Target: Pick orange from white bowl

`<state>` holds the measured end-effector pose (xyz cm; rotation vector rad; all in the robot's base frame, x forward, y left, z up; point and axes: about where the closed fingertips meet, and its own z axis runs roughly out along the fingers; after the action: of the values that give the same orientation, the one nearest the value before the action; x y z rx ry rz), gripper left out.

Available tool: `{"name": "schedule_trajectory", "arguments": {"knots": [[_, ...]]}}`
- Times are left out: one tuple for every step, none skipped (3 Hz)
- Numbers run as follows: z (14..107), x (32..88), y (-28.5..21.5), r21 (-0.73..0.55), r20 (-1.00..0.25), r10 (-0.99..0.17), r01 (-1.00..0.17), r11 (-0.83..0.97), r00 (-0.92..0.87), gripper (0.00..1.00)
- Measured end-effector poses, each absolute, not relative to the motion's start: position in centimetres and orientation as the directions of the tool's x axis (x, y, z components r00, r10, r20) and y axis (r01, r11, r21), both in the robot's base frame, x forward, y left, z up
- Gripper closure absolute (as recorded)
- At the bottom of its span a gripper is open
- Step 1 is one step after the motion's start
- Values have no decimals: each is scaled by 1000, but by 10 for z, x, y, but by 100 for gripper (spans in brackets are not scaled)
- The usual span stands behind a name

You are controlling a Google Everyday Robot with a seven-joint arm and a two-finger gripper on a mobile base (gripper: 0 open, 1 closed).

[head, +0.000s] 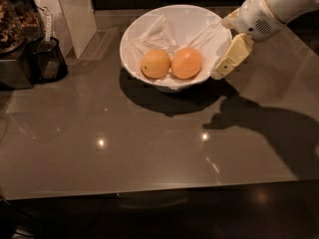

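Observation:
The white bowl stands on the counter at the top middle, lined with crumpled white paper. Two round fruits lie side by side in it. The orange is the deeper reddish-orange one on the right. The paler yellow-orange fruit with a dark stem dot lies to its left, touching it. My gripper hangs at the bowl's right rim, just right of the orange and a little above it. It is open and empty, with one cream finger pointing down over the rim.
The grey counter spreads in front of the bowl. A dark cup with a utensil and a dark appliance stand at the left. A pale wall panel rises at the back left. The counter's front edge runs along the bottom.

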<state>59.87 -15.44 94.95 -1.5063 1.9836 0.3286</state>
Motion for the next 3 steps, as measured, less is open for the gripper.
{"name": "schedule_trajectory", "arguments": {"knots": [[939,614,-138,-145,-621,-769,-942,303,-152,0],[939,615,-137,-144,-621,-769,-942,302,-151,18],[939,615,-137,-144,-621,-769,-942,302,-151,30]]}}
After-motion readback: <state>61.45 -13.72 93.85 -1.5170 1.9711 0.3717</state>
